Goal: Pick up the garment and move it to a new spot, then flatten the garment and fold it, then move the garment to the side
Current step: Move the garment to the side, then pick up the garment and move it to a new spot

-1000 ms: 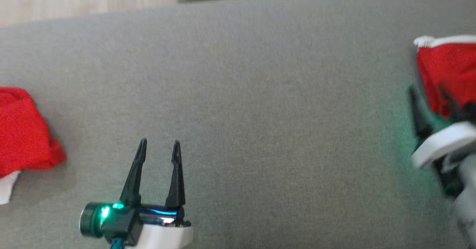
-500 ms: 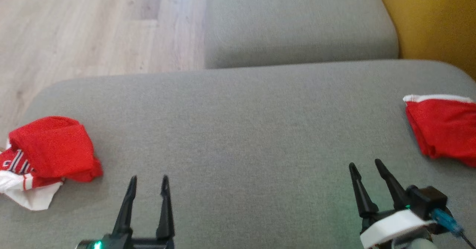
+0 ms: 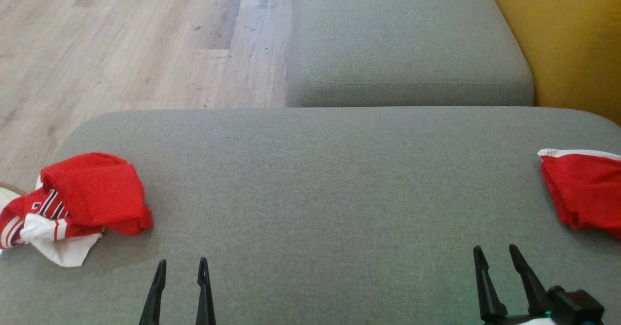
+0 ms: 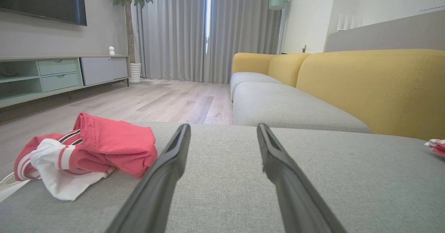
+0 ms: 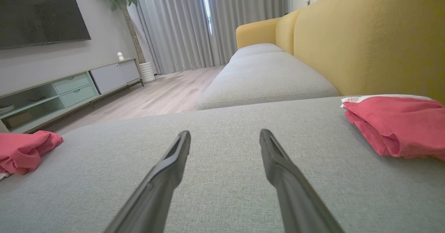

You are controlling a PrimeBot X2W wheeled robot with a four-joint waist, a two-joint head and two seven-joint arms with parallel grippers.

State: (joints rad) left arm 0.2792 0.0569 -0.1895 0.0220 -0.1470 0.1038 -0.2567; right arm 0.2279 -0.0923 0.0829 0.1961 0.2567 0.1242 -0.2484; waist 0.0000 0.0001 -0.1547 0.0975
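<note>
Right hand (image 3: 496,249) now clear of the folded garment (image 3: 584,189), fingers apart, left hand (image 3: 182,262) likewise; garment cropped at right edge

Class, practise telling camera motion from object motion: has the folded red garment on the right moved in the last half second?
No. The folded garment keeps its place just below the right corner of the rear cushion; the camera shifted instead.

On the near cushion (image 3: 310,179) before you, a crumpled garment (image 3: 92,194) lies at the left edge and a folded garment (image 3: 584,194) at the right edge, well apart. Your left gripper (image 3: 181,262) and right gripper (image 3: 495,249) sit nearest you, between them. Behind the cushion a second seat (image 3: 407,48) lies to the right and the floor (image 3: 121,39) to the left, with a backrest (image 3: 572,39) at far right.
</note>
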